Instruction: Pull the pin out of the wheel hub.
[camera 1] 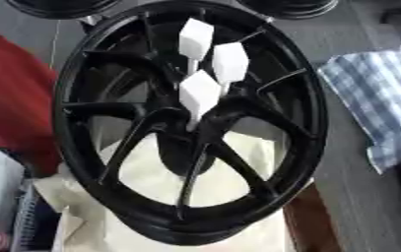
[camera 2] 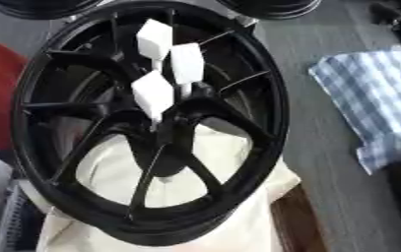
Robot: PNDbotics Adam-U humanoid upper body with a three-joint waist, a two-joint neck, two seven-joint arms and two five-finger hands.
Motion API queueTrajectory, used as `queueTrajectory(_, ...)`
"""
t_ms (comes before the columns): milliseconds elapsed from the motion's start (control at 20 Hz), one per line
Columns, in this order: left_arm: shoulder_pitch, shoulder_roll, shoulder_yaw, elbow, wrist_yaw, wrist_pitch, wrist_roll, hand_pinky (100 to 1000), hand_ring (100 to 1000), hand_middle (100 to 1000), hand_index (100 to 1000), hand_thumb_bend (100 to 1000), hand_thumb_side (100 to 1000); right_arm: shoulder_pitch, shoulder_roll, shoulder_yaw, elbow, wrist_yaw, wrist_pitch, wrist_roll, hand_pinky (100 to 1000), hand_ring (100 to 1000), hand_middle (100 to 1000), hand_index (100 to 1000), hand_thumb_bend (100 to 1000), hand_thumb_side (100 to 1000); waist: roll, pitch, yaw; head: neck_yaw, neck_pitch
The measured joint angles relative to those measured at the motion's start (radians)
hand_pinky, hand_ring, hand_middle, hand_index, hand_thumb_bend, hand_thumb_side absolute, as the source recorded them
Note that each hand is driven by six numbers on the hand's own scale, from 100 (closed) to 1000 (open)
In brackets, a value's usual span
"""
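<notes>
Wheel hub (camera 1: 190,123) sits centre frame: black multi-spoke rim, tilted, resting on a cream cloth (camera 1: 160,182). Three white block-headed pins stand up out of the hub centre on thin stems: far pin (camera 1: 196,39), right pin (camera 1: 230,62), near pin (camera 1: 199,92). All three look seated; none visibly lifted clear of its hole, though the stem bases are hard to make out against the black.

Neither robot hand shows in either eye view, so I can't say whether the fingers are spread, closed or pinching anything. No contact with any pin.

Step in hand, as I read it: pre-reach. Nothing grasped, extraction not begun.

Next move calls for:
- bring one hand in over the rim without clipping the spokes
- pick one pin; near pin looks the most accessible, its head stands closest to the camera and clear of the other two
- pinch the white head across its flat faces, thumb opposing fingers
- pull along the stem axis, which leans with the hub's tilt, not straight up

Risk: heads are close together, so a wide approach may knock a neighbour. Off-axis pull could bind the stem.

Checked cloth (camera 1: 380,98) lies right of the rim, red object (camera 1: 14,98) to the left; both out of the way
</notes>
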Motion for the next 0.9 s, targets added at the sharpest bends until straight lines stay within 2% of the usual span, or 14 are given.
queueTrajectory(50,0.024,-0.005,0.004,0.012,-0.01,-0.001,0.015,859,746,765,916,276,824,0.0,0.0,0.0,0.0,0.0,0.0,0.0,988,1000,858,872,100,597,0.001,0.001,-0.002,0.004,-0.005)
queueTrajectory(100,0.048,-0.012,0.005,0.023,-0.02,0.0,0.03,875,770,786,935,323,968,-0.002,0.0,0.0,0.0,0.0,0.0,0.001,989,1000,859,873,100,599,0.002,0.003,-0.003,0.009,-0.007)
queueTrajectory(250,0.118,-0.035,0.005,0.048,-0.056,0.018,0.075,875,773,794,943,370,1000,-0.009,0.0,0.001,0.0,-0.001,0.005,0.004,990,1000,859,873,100,599,0.005,0.007,-0.009,0.02,-0.018)
queueTrajectory(300,0.137,-0.045,0.005,0.051,-0.063,0.023,0.089,873,770,794,938,317,993,-0.011,0.0,0.001,0.0,-0.001,0.007,0.005,989,1000,858,873,100,598,0.004,0.007,-0.01,0.023,-0.02)
queueTrajectory(350,0.15,-0.054,0.005,0.053,-0.066,0.027,0.103,868,765,789,929,243,974,-0.014,0.0,0.003,0.0,-0.001,0.008,0.006,988,1000,858,873,100,597,0.004,0.007,-0.01,0.026,-0.022)
queueTrajectory(450,0.163,-0.066,0.006,0.052,-0.063,0.03,0.129,861,756,783,911,155,960,-0.018,0.0,0.004,0.0,-0.003,0.008,0.007,988,1000,858,872,100,597,0.005,0.007,-0.011,0.03,-0.023)
queueTrajectory(500,0.164,-0.07,0.008,0.05,-0.058,0.03,0.143,854,747,776,879,100,919,-0.018,0.0,0.005,0.0,-0.004,0.007,0.007,988,1000,858,873,100,597,0.005,0.007,-0.011,0.032,-0.022)
queueTrajectory(600,0.166,-0.072,0.014,0.036,-0.038,0.026,0.167,833,720,754,812,100,775,-0.017,0.0,0.005,0.0,-0.006,0.007,0.007,988,1000,858,873,100,597,0.007,0.007,-0.01,0.033,-0.022)
queueTrajectory(650,0.166,-0.076,0.018,0.025,-0.024,0.024,0.179,823,706,741,795,100,737,-0.017,0.0,0.006,0.0,-0.007,0.007,0.007,988,1000,858,873,100,597,0.008,0.007,-0.01,0.034,-0.021)
queueTrajectory(700,0.165,-0.08,0.022,0.012,-0.01,0.021,0.192,786,652,695,765,100,641,-0.017,0.0,0.006,0.0,-0.009,0.007,0.007,987,1000,858,872,100,595,0.008,0.007,-0.011,0.035,-0.02)
queueTrajectory(800,0.143,-0.095,0.04,-0.023,0.016,0.008,0.219,755,606,654,752,100,598,-0.017,0.0,0.006,0.0,-0.009,0.007,0.007,986,1000,858,873,100,594,0.008,0.006,-0.012,0.037,-0.013)
queueTrajectory(900,0.105,-0.121,0.062,-0.066,0.047,-0.015,0.248,735,589,634,742,100,597,-0.017,0.0,0.006,0.0,-0.009,0.006,0.007,987,1000,859,873,100,592,0.007,0.005,-0.015,0.04,-0.007)
